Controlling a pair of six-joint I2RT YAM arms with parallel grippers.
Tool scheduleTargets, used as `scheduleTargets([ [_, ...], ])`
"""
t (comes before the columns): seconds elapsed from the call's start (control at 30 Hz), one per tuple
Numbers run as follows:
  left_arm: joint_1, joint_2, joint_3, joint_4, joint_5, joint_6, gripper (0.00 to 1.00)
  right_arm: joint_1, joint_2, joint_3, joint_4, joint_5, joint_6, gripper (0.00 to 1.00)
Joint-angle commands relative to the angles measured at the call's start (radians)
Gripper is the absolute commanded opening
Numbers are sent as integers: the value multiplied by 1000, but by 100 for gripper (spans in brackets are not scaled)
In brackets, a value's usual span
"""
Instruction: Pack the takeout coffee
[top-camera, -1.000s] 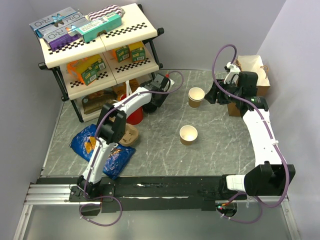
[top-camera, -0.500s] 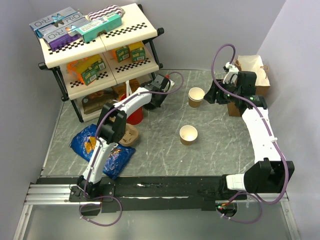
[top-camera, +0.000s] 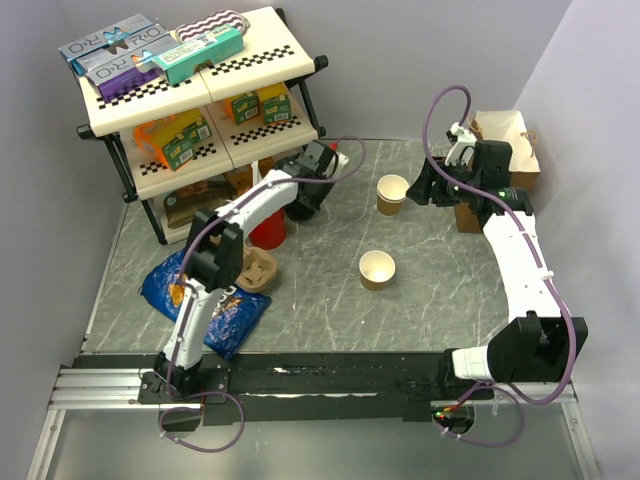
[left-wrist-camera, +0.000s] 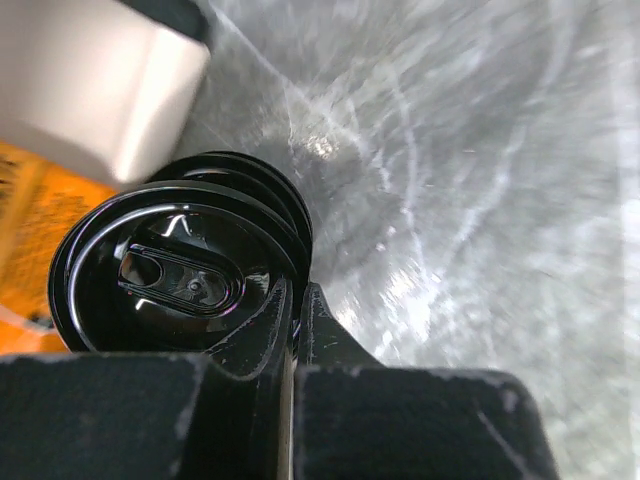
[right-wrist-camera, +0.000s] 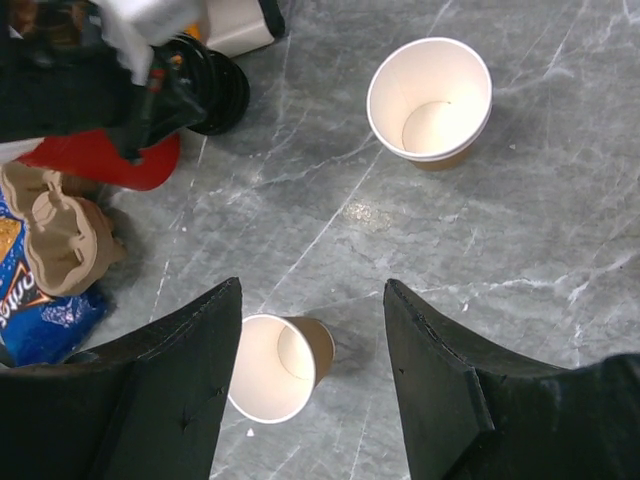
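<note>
No lidded tan cup shows in any view. Two open tan paper cups stand on the grey table, one far (top-camera: 392, 193) and one nearer (top-camera: 377, 269); both also show in the right wrist view, the far cup (right-wrist-camera: 430, 98) and the near cup (right-wrist-camera: 275, 365). My left gripper (top-camera: 305, 190) is beside the shelf foot. In the left wrist view it (left-wrist-camera: 295, 295) is shut, pinching the rim of a round black lid (left-wrist-camera: 180, 275) that lies over another black lid. My right gripper (top-camera: 425, 187) hovers open and empty above the cups (right-wrist-camera: 312, 290).
A red cup (top-camera: 268, 228) and a brown pulp cup carrier (top-camera: 255, 270) sit left of centre, with a blue snack bag (top-camera: 200, 290) near them. A shelf rack (top-camera: 190, 110) of boxes stands at the back left. A brown paper bag (top-camera: 505, 150) stands at the back right.
My left gripper has shifted slightly left and back toward the shelf. The right arm and both cups have hardly moved.
</note>
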Motion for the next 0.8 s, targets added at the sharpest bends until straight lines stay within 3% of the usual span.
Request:
scheduleTargets([
  [0.0,-2,-161,13,-4,68,9,1,-9,21,60,41,-27,24,66],
  [0.13,-1,-187,47,-42,143,13,1,-7,35,73,39,-41,16,66],
  [0.37,10,-290,8,-76,502,119,1,-6,27,65,30,-254,-174,67],
  [0.4,13,-337,-40,-77,625,154,1,-4,20,59,24,-292,-241,72],
  [0.5,28,-426,-127,-80,827,272,1,-1,-42,-8,47,-429,-398,87],
  [0.63,61,-485,-171,-125,939,421,1,67,-135,-68,10,-469,-629,87],
  [0.67,70,-486,-166,-157,976,461,1,95,-160,-70,-17,-462,-750,87],
  [0.77,111,-447,-91,-339,1091,634,1,190,-204,-99,-86,-394,-942,83],
])
